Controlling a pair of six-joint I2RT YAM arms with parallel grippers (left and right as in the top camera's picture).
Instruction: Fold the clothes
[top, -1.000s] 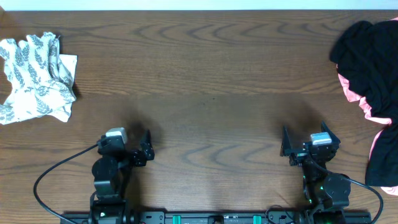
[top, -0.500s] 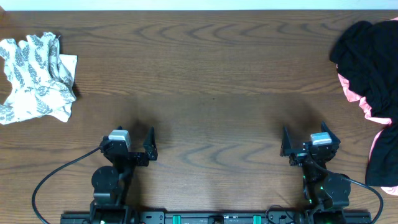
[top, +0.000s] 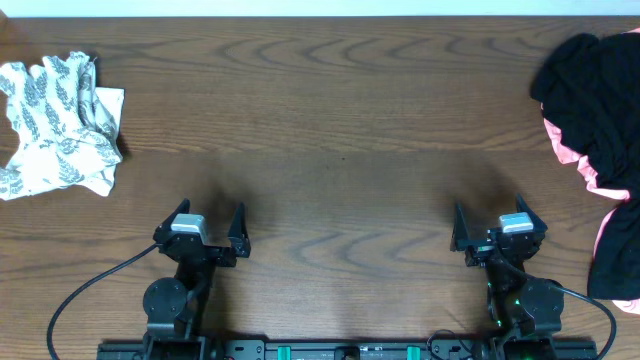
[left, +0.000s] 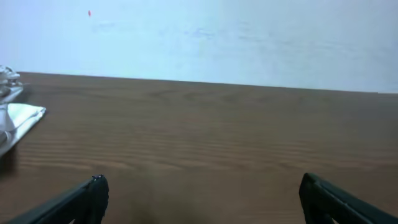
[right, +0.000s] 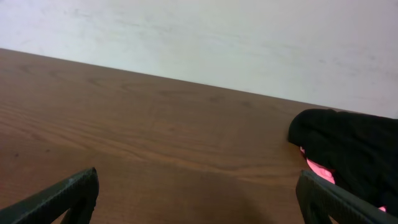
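Note:
The clothes (top: 50, 130), a white garment printed with grey fern leaves, lie bunched in a heap at the table's far left. A corner of the white fabric (left: 13, 121) shows at the left edge of the left wrist view. My left gripper (top: 211, 214) hovers near the front edge, well to the right of and nearer than the heap. It is open with nothing between its fingers (left: 93, 190). My right gripper (top: 489, 211) stands open and empty at the front right, its fingers (right: 81, 186) wide apart over bare wood.
A pile of black and pink garments (top: 595, 120) covers the table's right edge, just right of my right gripper, and shows as a dark mound (right: 348, 146) in the right wrist view. The brown wooden table (top: 340, 130) ends at a pale wall behind.
My left arm has risen and tilted up to point straight ahead, still open. The right arm and the garments have not moved.

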